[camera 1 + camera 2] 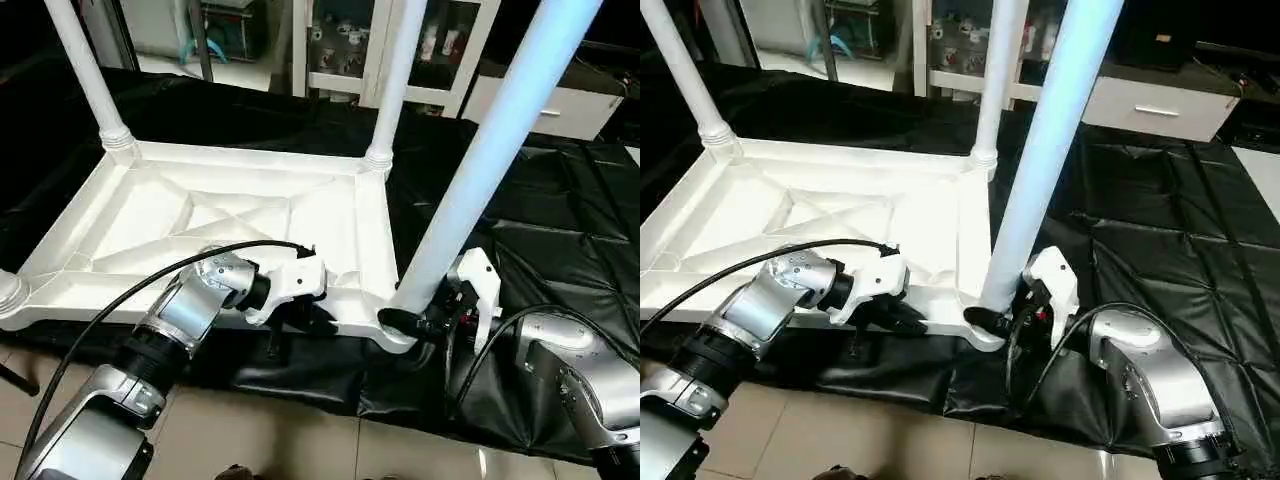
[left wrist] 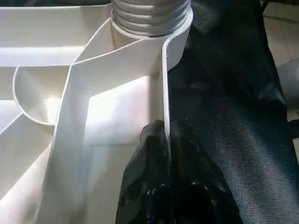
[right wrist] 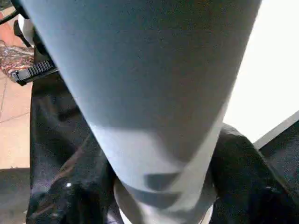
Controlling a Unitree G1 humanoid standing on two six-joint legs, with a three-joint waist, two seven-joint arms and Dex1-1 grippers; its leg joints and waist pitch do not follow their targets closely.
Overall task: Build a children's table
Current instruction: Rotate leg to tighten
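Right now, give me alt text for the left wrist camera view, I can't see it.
The left gripper is shut on the thin raised rim of the upside-down white table top, one black finger either side. Beyond it a ribbed leg base sits in the corner socket; black sheeting lies alongside.

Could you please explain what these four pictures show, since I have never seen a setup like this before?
This is a humanoid robot with two silver arms, each ending in a gripper of two black fingers. The two wide pictures come from cameras on its head, looking down; the other two come from cameras on its wrists.

A white plastic table top lies upside down on a black sheet, ribbed underside up. White legs stand in its corner sockets.

The left gripper is shut on the top's near rim; the left wrist view shows the thin rim between its fingers.

The right gripper sits around the base of the nearest leg, with a finger on each side in the right wrist view. How tightly it holds is unclear.
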